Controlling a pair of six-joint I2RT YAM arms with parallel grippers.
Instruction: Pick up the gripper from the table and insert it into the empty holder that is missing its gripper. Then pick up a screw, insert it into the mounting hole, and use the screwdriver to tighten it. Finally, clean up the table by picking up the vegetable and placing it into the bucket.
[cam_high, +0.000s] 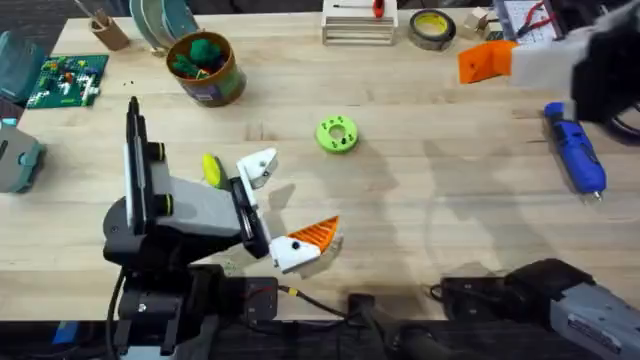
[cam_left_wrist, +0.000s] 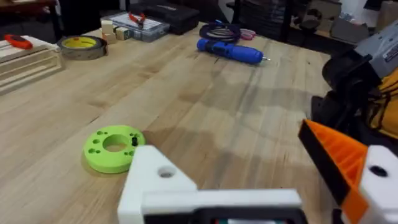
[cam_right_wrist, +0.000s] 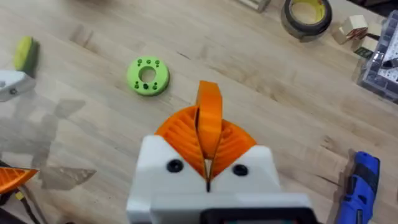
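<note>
Insertion step in hand: nearer than the bright green perforated ring disc (cam_high: 337, 134), the left gripper (cam_high: 290, 205) sits spread wide, its bare white angular plastic holder (cam_high: 258, 168) just left of the ring; beyond the ring, to its right, the right gripper (cam_right_wrist: 207, 142) pinches the small orange ribbed plastic wedge (cam_right_wrist: 209, 106). Next, by the look of it, the wedge must be lined up with that holder and slid in.

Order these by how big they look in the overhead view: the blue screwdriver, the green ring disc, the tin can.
1. Tin can.
2. Blue screwdriver: longer than the can is wide, but slim, so these two are close.
3. Green ring disc, clearly smallest.
</note>
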